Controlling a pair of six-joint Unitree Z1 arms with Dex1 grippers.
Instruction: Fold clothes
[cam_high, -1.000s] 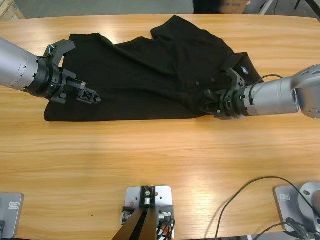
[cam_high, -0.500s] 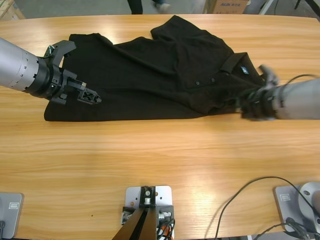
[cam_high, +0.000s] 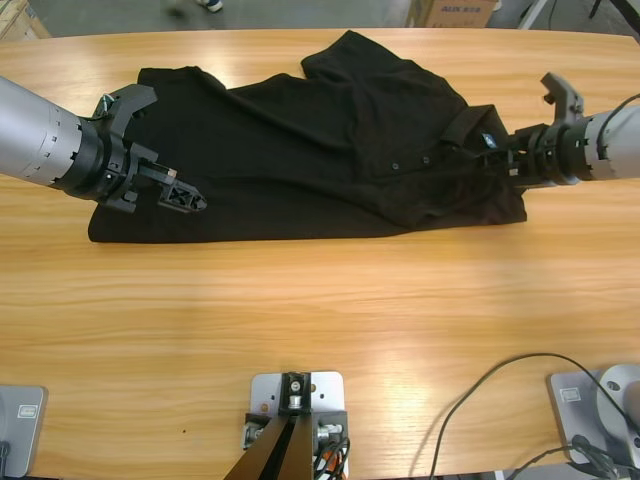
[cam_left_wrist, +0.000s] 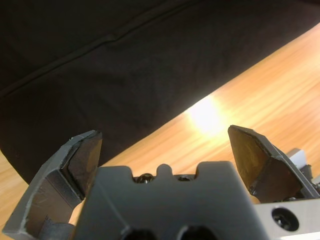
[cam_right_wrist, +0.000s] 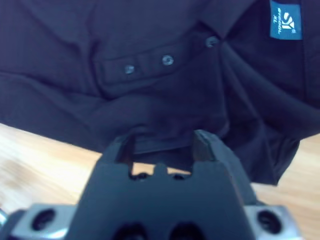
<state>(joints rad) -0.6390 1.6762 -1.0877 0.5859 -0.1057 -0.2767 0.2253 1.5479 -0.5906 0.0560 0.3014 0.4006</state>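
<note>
Wooden table (cam_high: 320, 320), long, with the black polo shirt (cam_high: 300, 150) lying across its far half, spread out but rumpled. Collar end points to the right of the high view, hem end to the left; the near edge runs roughly straight along the table.

Left arm enters from the left edge of the high view. Left gripper (cam_high: 150, 150) sits over the shirt's hem-end corner. In its wrist view the two jaws stand wide apart with nothing between them; shirt fabric and bare wood lie beyond the tips.

Right arm enters from the right edge. Right gripper (cam_high: 510, 158) is at the collar end, just beside the neck opening. The wrist camera's mount shows raised above the arm in the high view; in the wrist view the tips stand a little apart against dark fabric, and I cannot tell whether any cloth is pinched.

Placket: three small dark buttons (cam_right_wrist: 167, 60) in a row.

Blue neck label (cam_right_wrist: 285, 20) inside the collar, white logo, "XL" printed beneath; the remaining small print is not legible.
</note>
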